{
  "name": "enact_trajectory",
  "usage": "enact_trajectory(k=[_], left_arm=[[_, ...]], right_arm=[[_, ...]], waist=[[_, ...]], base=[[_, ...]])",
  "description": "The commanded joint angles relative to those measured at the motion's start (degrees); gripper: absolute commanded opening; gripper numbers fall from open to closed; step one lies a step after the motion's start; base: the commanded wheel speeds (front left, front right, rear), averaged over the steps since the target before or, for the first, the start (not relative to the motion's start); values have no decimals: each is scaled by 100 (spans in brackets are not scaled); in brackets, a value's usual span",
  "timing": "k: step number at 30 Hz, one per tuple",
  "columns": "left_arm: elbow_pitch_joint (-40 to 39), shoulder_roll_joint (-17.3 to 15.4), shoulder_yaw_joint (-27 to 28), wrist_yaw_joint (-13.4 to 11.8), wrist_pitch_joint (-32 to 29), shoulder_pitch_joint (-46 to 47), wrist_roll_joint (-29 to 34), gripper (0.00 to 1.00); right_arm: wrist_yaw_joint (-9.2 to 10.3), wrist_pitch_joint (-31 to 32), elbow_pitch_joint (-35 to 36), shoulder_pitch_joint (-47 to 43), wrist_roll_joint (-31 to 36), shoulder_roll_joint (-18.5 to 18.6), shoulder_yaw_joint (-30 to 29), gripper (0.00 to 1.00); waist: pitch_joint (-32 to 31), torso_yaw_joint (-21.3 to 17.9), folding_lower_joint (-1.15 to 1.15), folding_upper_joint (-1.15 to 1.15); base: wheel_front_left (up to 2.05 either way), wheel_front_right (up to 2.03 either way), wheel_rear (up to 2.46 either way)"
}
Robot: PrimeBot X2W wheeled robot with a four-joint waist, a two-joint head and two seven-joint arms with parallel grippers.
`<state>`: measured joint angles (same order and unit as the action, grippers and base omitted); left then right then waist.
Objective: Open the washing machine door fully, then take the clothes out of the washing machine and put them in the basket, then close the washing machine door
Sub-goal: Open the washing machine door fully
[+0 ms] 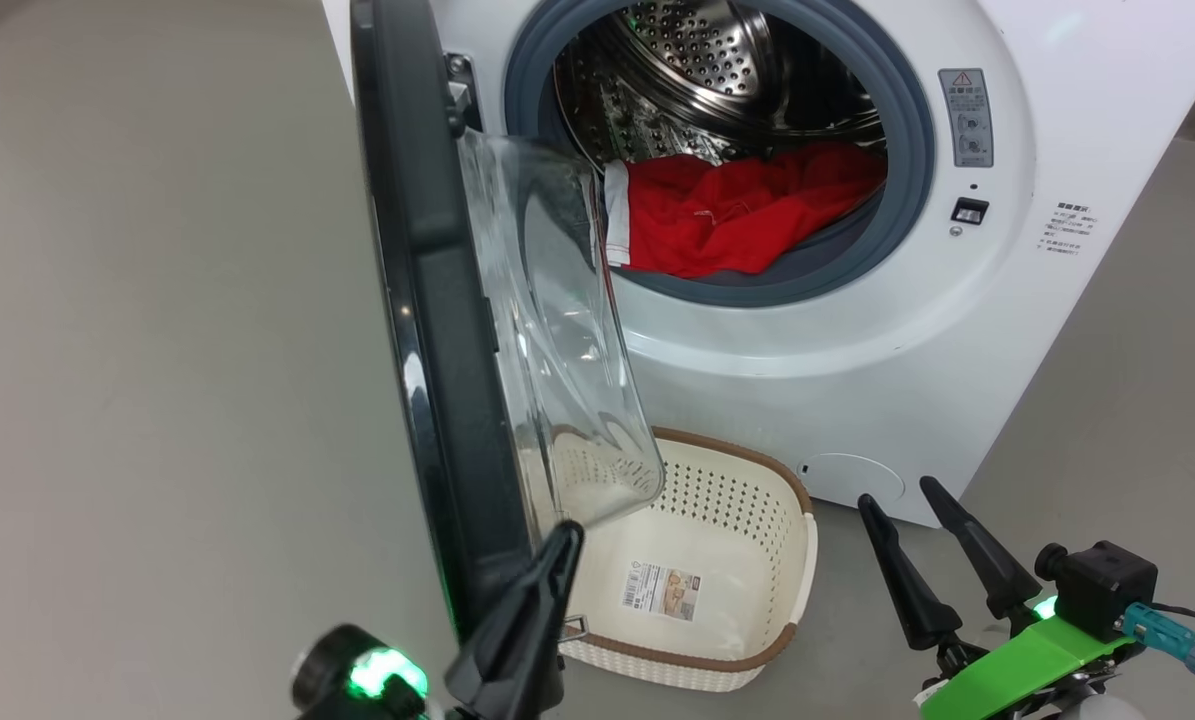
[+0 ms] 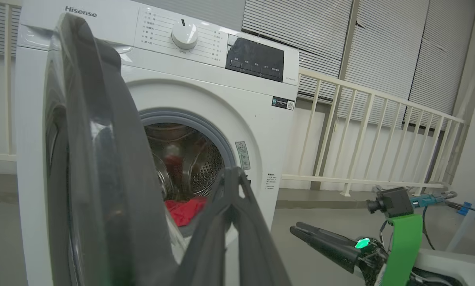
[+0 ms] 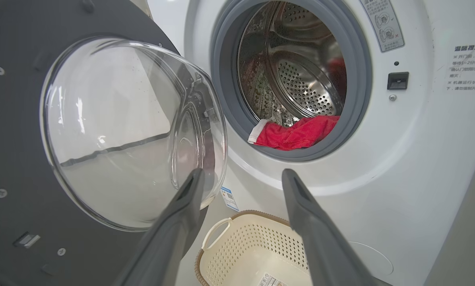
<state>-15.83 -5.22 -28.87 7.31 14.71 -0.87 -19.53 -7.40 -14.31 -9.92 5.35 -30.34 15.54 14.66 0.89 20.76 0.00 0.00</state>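
The white washing machine (image 1: 957,330) stands with its drum exposed. The washing machine door (image 1: 422,300) stands out from it, edge-on to me, its glass bowl (image 1: 557,330) hanging over the basket. Red clothes (image 1: 737,215) with a white band lie at the drum's front lip. The cream basket (image 1: 772,475) sits empty on the floor below the opening. My left gripper (image 1: 563,540) is shut on nothing, its tip right by the door's lower inner edge. My right gripper (image 1: 902,500) is open to the basket's right. The right wrist view faces the clothes (image 3: 297,133) between the open fingertips (image 3: 242,174).
Grey floor (image 1: 157,400) spreads to the left of the door and to the right of the machine. In the left wrist view, a white railing (image 2: 380,131) and slatted blinds stand behind the machine's right side. A cable trails from my right wrist camera (image 1: 1177,635).
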Motion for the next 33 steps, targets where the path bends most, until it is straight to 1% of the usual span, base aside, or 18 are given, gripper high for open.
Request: enact_trajectory(k=[1, 4, 15, 22, 28, 32, 33], left_arm=[[71, 4, 56, 17, 29, 194, -102, 0], [425, -2, -60, 17, 29, 229, -216, 0], [1246, -6, -282, 17, 0, 314, -546, 0], [1732, -32, -198, 16, 0, 341, -698, 0], [1857, -75, -35, -22, 13, 347, -719, 0], [1868, -171, 115, -95, 18, 348, -713, 0], [1834, -247, 229, -161, 19, 358, -701, 0]], right_arm=[[-9, -69, 127, 77, 34, 30, 135, 100], [-9, -69, 123, 98, 27, 33, 140, 100], [-9, -69, 94, 124, 10, 29, 165, 100], [-9, -69, 87, 112, -10, 14, 192, 100], [-9, -69, 78, 96, -7, 1, 202, 100], [-9, -69, 63, 86, -15, -6, 198, 100], [-9, -69, 61, 84, -18, -17, 186, 100]], waist=[[21, -20, 0, 0], [42, -39, 0, 0], [70, -72, 0, 0], [75, -37, 0, 0], [71, 54, 0, 0], [76, 241, 0, 0], [75, 355, 0, 0]], base=[[0, 0, 0], [0, 0, 0], [0, 0, 0], [0, 0, 0], [0, 0, 0], [0, 0, 0], [0, 0, 0]])
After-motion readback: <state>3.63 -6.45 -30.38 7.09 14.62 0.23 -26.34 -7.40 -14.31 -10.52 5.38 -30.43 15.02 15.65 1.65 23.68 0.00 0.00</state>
